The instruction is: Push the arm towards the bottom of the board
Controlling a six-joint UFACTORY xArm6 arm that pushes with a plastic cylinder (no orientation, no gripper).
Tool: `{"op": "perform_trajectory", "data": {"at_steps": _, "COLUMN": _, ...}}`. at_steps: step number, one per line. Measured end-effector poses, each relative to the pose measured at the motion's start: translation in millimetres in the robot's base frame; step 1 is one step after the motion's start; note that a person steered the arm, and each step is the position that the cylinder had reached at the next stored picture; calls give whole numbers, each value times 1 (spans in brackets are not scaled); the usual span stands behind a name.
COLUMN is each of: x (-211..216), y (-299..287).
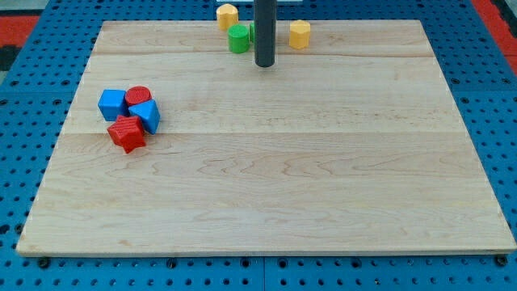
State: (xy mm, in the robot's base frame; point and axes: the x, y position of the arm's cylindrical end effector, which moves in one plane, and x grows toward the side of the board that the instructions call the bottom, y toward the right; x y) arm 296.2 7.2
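My tip (265, 64) is the lower end of a dark rod that comes down from the view's top edge, near the top middle of the wooden board (266, 202). A green cylinder (238, 38) sits just to the tip's upper left; a second green piece behind the rod is mostly hidden. A yellow block (228, 15) lies at the board's top edge, above the green cylinder. Another yellow block (300, 34) sits to the rod's right. The tip touches no block.
At the view's left, a tight cluster: a blue cube (112, 103), a red cylinder (138, 96), a blue block (146, 115) and a red star-shaped block (127, 133). A blue pegboard (501, 121) surrounds the board.
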Motion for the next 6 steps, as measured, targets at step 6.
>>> {"op": "perform_trajectory", "data": {"at_steps": 6, "x": 2, "y": -34}}
